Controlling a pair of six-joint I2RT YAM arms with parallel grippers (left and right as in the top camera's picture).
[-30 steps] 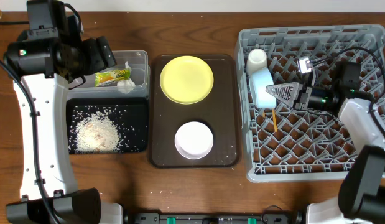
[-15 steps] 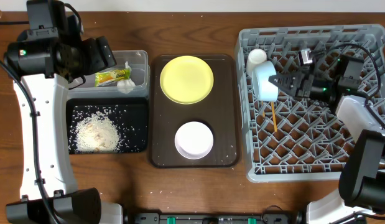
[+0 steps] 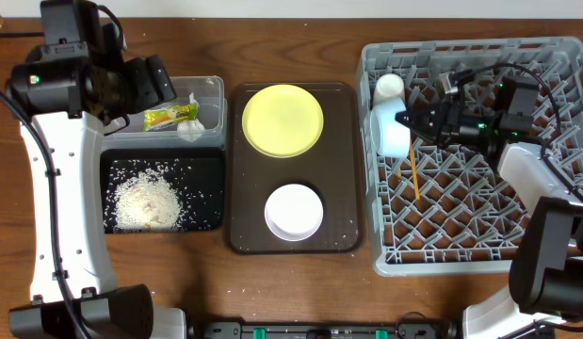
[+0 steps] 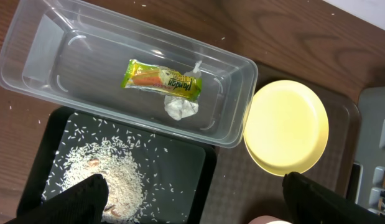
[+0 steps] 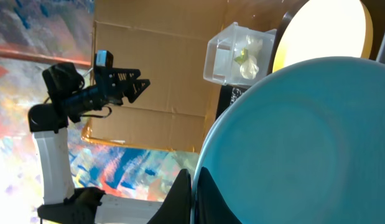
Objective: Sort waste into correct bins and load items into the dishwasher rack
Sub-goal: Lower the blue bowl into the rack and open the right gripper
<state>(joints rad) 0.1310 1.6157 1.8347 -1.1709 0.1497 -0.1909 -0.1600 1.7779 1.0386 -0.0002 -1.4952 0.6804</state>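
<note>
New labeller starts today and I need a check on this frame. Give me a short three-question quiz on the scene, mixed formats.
1. True or false: the round yellow plate stands in the large grey plastic dishwasher rack.
2. What does the right gripper hold? A) small white cup B) light blue bowl C) wooden chopsticks
3. Fill in: the green-and-yellow snack wrapper lies in the ____ rectangular plastic tub, beside the crumpled white tissue.

Key
1. False: it lies on the brown serving tray.
2. B
3. clear
</note>
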